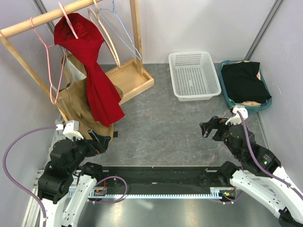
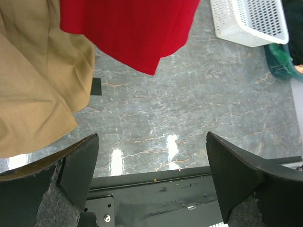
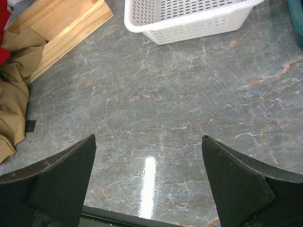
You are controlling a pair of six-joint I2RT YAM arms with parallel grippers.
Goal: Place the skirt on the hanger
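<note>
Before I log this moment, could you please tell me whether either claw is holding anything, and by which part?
Nothing is held: the left claw and the right claw both stand open and empty above the grey marbled table.

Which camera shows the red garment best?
The top external view: the red garment hangs there in full from the wooden rail. The left wrist view catches only its lower edge; the right wrist view, a red sliver at the left border.

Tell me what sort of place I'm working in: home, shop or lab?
Probably a lab test cell staged as a laundry corner: plain panel walls close in the tabletop, a wooden clothes rack holds a red garment, and a white basket sits beside a bin of dark clothes.
</note>
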